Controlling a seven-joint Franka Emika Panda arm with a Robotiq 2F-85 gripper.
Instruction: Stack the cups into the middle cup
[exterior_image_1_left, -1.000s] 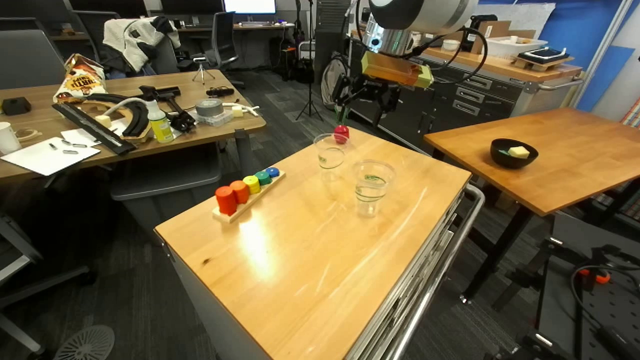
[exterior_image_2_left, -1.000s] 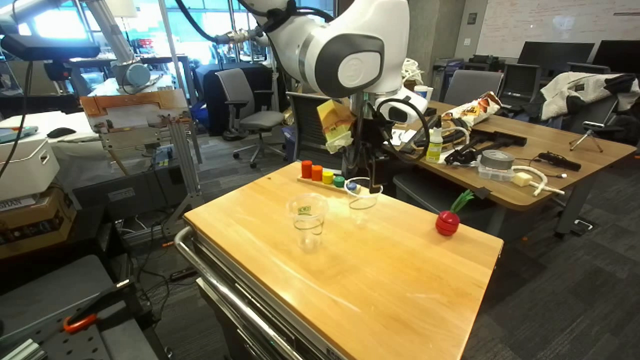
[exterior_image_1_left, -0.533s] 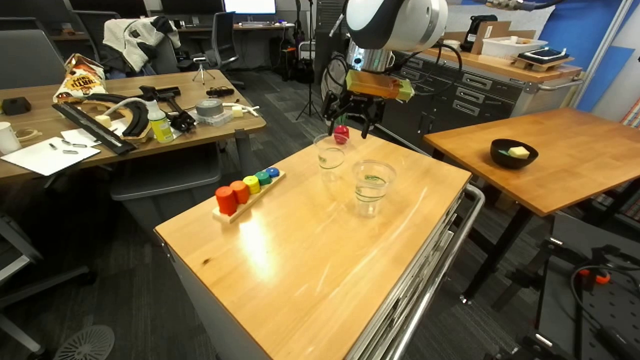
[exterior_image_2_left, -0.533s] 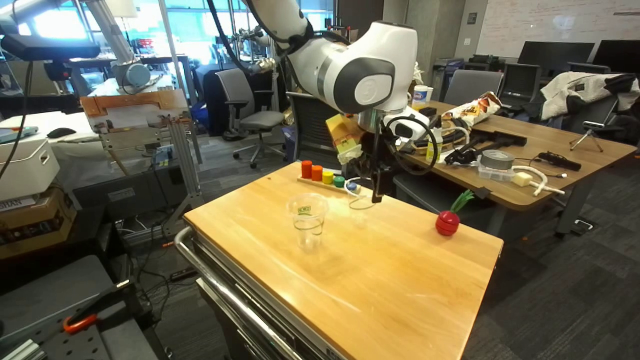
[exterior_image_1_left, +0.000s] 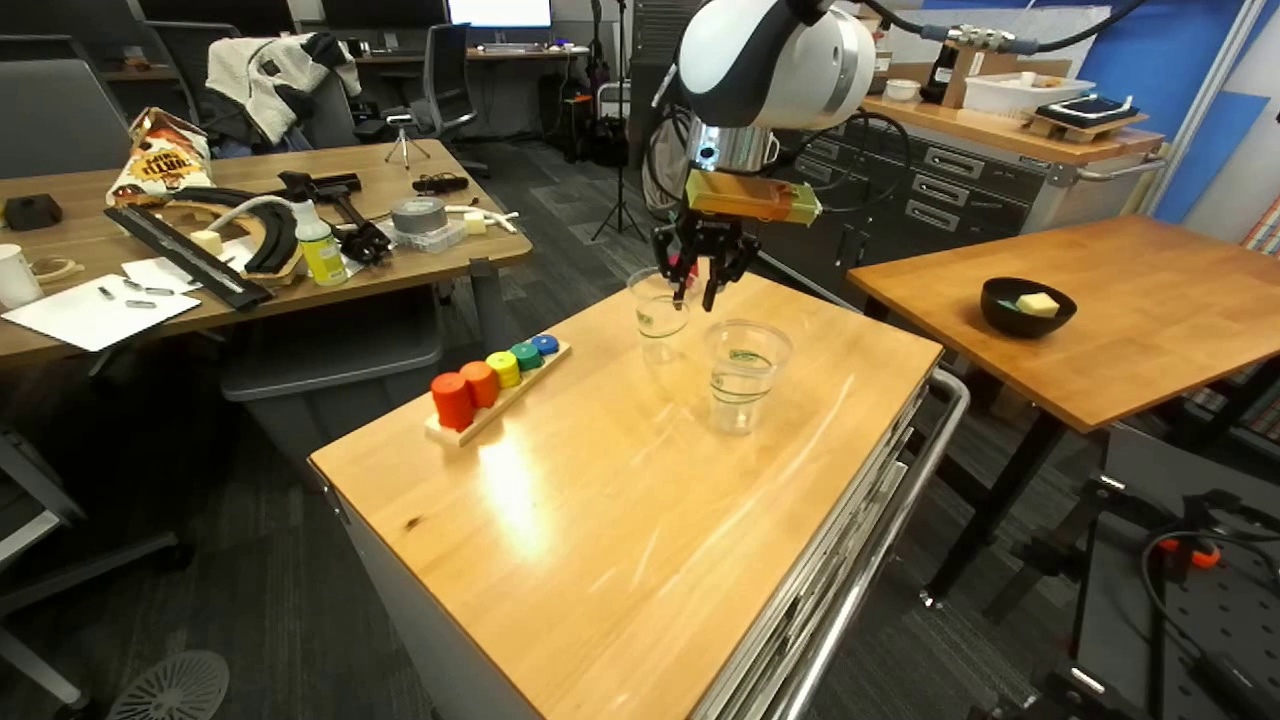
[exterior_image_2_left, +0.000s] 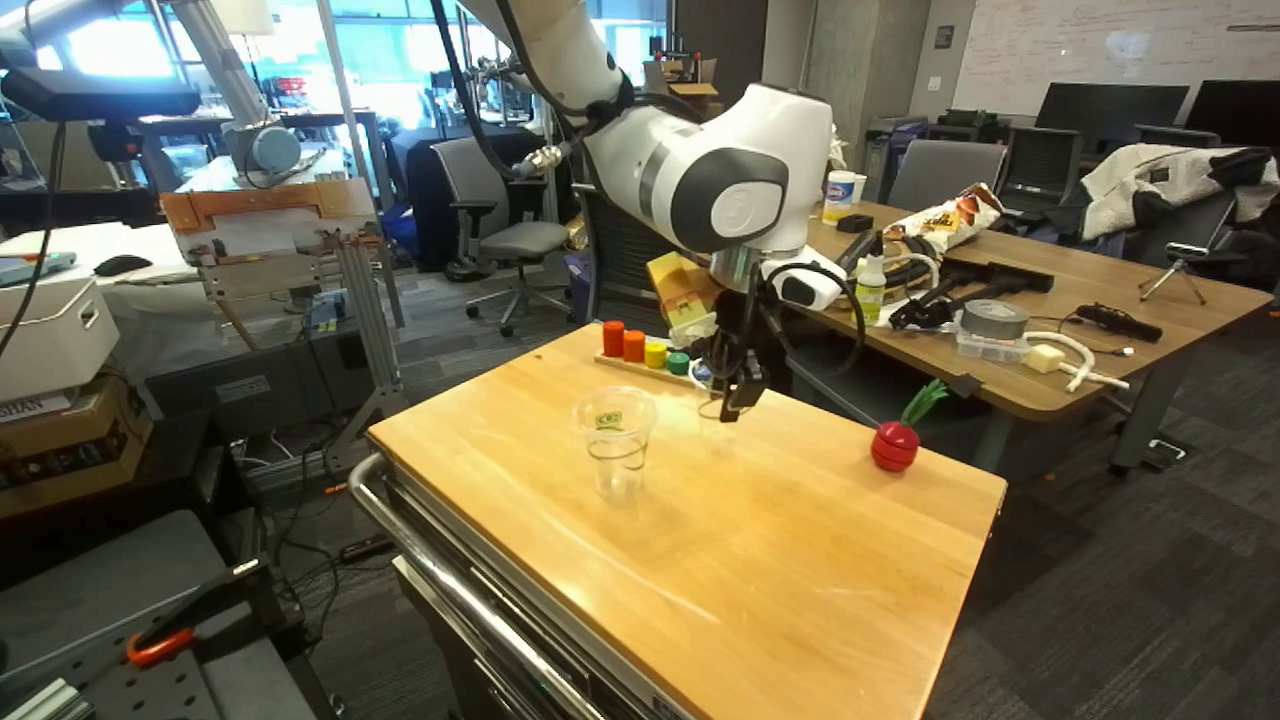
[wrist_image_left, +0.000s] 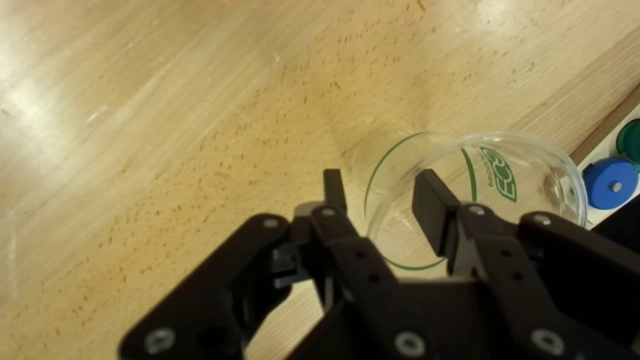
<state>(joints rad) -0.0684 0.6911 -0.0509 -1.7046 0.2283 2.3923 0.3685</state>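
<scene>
Hovering with black two-fingered tool (wrist_image_left: 381, 189) spread, near rim of clear, green-printed plastic tumbler (wrist_image_left: 501, 175) upright on pale-wood bench (wrist_image_left: 200, 125).

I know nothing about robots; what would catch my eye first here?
Probably the white robot arm, reaching over the wooden worktop, its black gripper close to a clear cup. Then the row of coloured blocks along the worktop's edge, and, near a corner, a round red object with a green top.
</scene>
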